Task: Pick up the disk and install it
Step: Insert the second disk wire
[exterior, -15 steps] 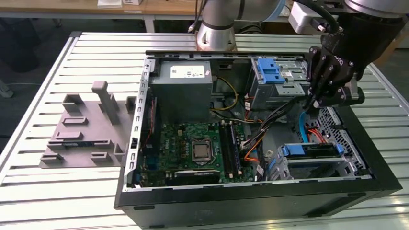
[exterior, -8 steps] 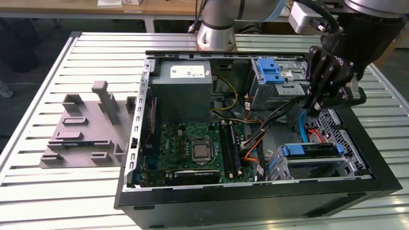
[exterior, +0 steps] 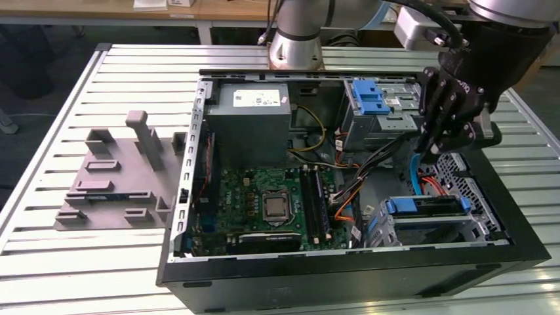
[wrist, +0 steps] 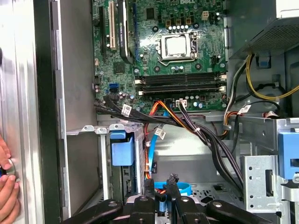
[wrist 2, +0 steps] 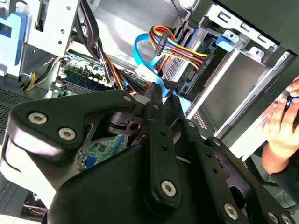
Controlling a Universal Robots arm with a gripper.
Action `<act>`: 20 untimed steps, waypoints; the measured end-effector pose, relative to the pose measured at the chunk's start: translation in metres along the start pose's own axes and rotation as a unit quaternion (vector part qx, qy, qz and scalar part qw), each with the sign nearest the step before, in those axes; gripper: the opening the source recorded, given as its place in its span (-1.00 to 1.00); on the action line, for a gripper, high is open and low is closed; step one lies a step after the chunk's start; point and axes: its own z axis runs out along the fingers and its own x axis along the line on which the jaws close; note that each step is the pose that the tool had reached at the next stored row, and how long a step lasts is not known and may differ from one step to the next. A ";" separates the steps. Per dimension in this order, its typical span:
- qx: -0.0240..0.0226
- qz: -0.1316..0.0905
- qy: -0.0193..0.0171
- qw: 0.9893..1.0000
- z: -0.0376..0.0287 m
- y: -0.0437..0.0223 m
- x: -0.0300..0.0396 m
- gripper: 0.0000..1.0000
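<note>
Slatted metal desk (exterior: 52,262) carries an open computer case (exterior: 350,275) with its motherboard (exterior: 262,197) exposed. We find the gripper (exterior: 431,156) lowered inside the case, jaws slightly open and empty, tips close to a blue data cable (wrist 2: 145,58) and a multicoloured power harness (wrist 2: 180,49). We judge the disk (exterior: 424,207) seated in its bay near the case's front corner, blue bracket outward. Risk: the jaws could snag the wiring. A person's hand (wrist 2: 282,128) rests near the case edge.

Exterior view looks down from above; both wrist views sit close inside the computer case (exterior: 350,262)
</note>
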 end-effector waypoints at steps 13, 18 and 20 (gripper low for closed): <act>0.000 0.000 -0.003 1.000 0.0046 -0.0011 -0.0004 -0.68; -0.001 0.000 -0.022 1.000 0.0064 -0.0012 0.0013 -0.68; 0.000 0.000 -0.022 1.000 0.0067 -0.0013 0.0015 -0.68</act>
